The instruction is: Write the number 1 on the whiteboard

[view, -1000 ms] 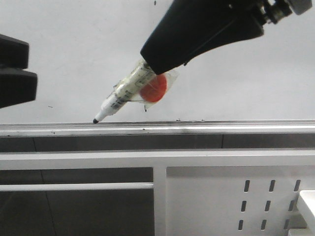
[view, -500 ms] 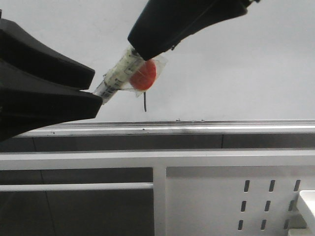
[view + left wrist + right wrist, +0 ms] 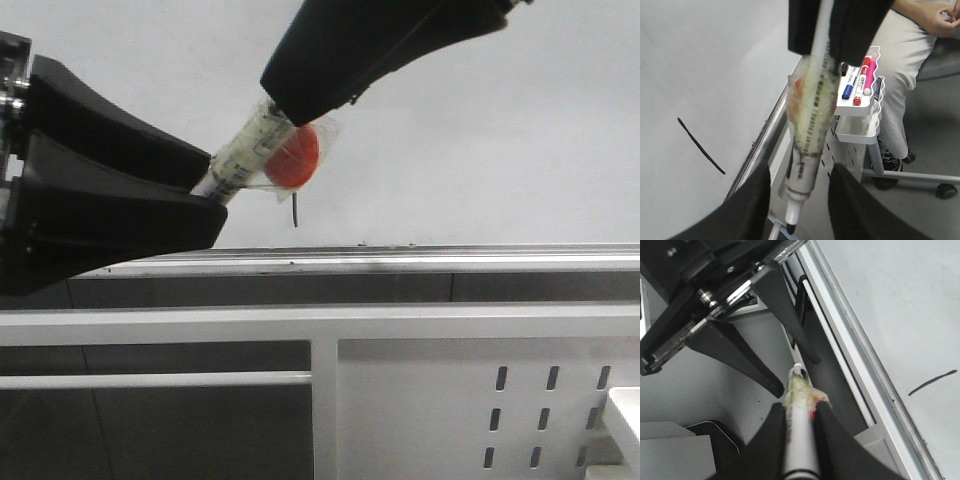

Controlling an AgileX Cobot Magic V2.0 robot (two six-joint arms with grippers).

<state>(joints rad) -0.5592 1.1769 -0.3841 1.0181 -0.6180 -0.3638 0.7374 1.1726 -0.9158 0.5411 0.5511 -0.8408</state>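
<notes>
Right gripper (image 3: pixel 285 110) comes down from the upper right in the front view, its fingers clamped on the marker pen (image 3: pixel 250 150), which slants down to the left with tape and a red blob (image 3: pixel 295 160) just under the fingertips. Left gripper (image 3: pixel 210 195) reaches in from the left with its fingers spread, one above and one below the pen's lower end, hiding the tip; whether they touch the pen cannot be told. Behind them stands the whiteboard (image 3: pixel 480 150), where only the bottom end of the number 1 (image 3: pixel 295 212) shows below the red blob, above the silver rail (image 3: pixel 400 262). From the left wrist camera, the taped marker pen (image 3: pixel 807 135) hangs tip down between the parted fingers (image 3: pixel 752 200), and the number 1 (image 3: pixel 700 146) is a thin black stroke on the whiteboard (image 3: pixel 700 65) beside them. From the right wrist camera, the right gripper (image 3: pixel 800 415) holds the marker pen (image 3: pixel 800 440), whose tip lies between the left gripper's open fingers (image 3: pixel 785 315), with the number 1 (image 3: pixel 932 382) on the whiteboard (image 3: pixel 900 300).
</notes>
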